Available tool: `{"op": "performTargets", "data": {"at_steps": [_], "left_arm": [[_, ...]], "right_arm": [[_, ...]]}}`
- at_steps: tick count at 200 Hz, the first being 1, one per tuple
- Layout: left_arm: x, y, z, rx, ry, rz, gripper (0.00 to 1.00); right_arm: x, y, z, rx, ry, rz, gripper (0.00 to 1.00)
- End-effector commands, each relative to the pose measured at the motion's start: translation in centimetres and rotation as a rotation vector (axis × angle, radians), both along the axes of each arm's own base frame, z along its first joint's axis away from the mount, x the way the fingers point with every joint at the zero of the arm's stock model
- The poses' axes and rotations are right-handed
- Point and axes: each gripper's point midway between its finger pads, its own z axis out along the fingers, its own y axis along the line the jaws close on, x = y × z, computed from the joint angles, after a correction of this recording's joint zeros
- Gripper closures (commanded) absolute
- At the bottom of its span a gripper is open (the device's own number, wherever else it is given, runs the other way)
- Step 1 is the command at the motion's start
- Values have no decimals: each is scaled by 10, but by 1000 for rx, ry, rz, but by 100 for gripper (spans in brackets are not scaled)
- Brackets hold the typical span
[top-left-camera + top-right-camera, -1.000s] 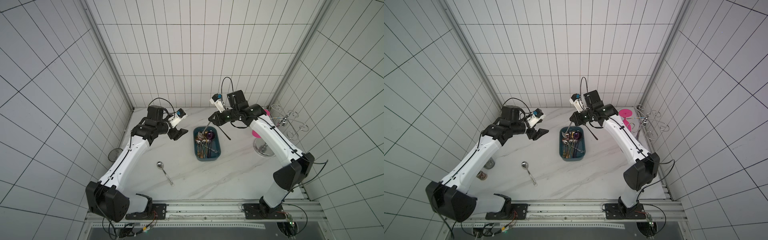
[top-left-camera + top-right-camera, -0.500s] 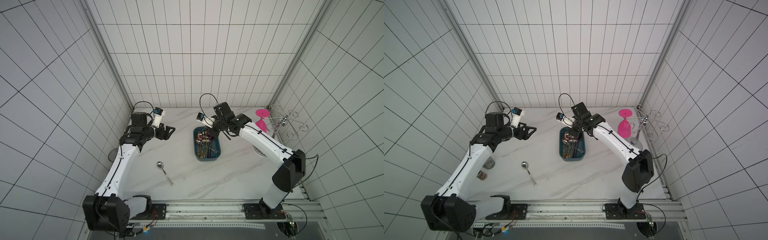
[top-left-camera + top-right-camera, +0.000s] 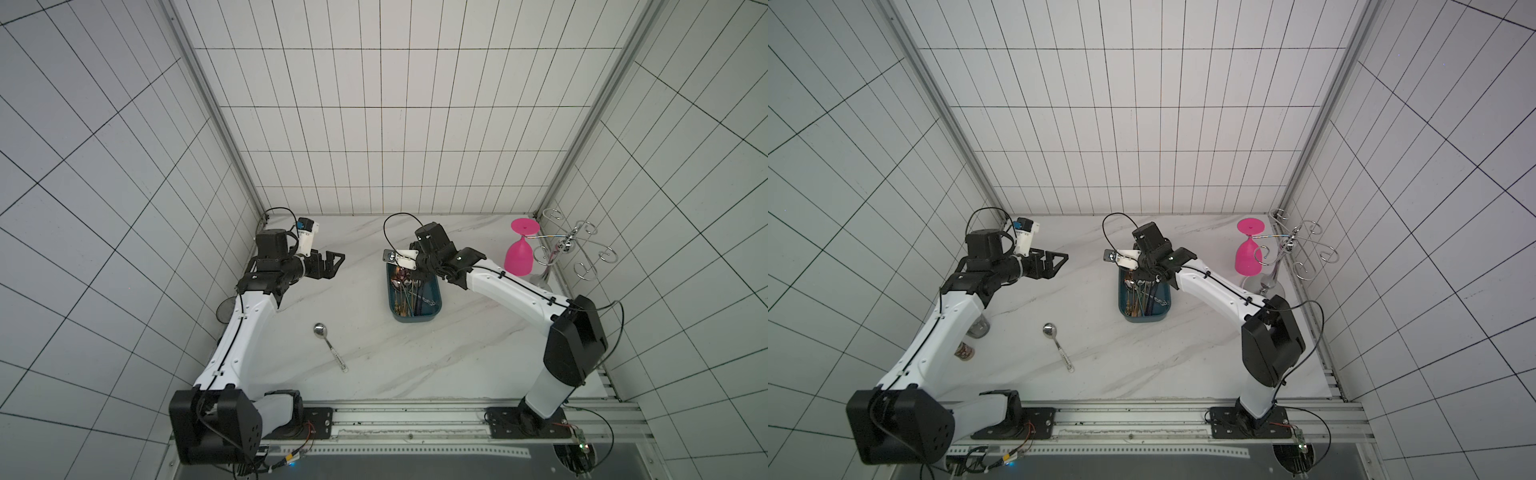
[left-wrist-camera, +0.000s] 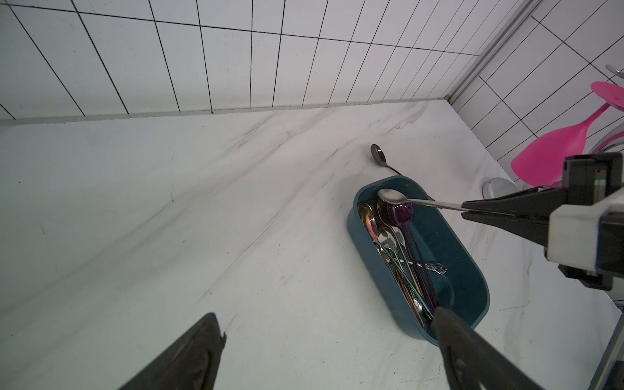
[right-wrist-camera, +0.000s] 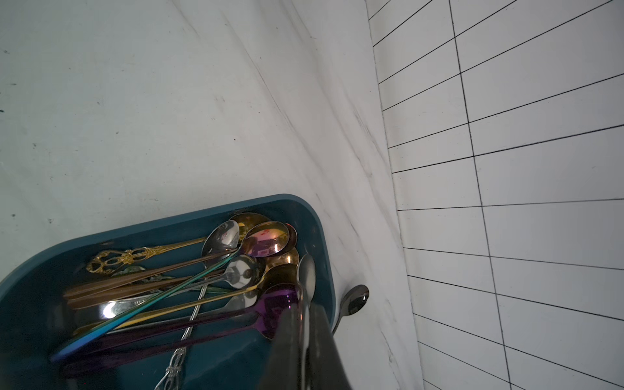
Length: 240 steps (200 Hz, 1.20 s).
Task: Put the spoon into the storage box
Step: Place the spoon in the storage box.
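The right gripper (image 4: pixel 467 211) clamped a silver spoon (image 4: pixel 418 202) by its handle, seemingly hovering over the storage box (image 4: pixel 351 223); the left gripper (image 3: pixel 335 263) gaped empty

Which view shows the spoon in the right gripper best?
The left wrist view: the spoon shows bowl and handle, pinched by the right gripper over the box. The right wrist view shows it foreshortened; in both top views it is indistinct.
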Motion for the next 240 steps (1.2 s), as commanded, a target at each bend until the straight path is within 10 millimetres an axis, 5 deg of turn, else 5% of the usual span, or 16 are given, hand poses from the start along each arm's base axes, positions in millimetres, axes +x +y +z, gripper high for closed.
{"op": "performTargets", "data": {"at_steps": [1, 41, 63, 94, 176, 240], "left_arm": [[-1, 3, 1, 5, -24, 11, 1], [0, 5, -2, 14, -21, 18, 1], [0, 5, -3, 11, -13, 16, 1], [1, 5, -4, 13, -18, 17, 1], [2, 8, -5, 6, -18, 27, 1], [2, 10, -4, -1, -15, 33, 1]], "right_arm": [[-2, 8, -12, -15, -26, 31, 100], [-13, 4, -26, -38, 18, 33, 89], [-22, 0, -27, -49, 33, 22, 70], [-44, -5, -18, -35, 94, 28, 53], [-69, -20, 9, 74, 179, -8, 31], [-32, -41, 24, 205, 353, -274, 15]]}}
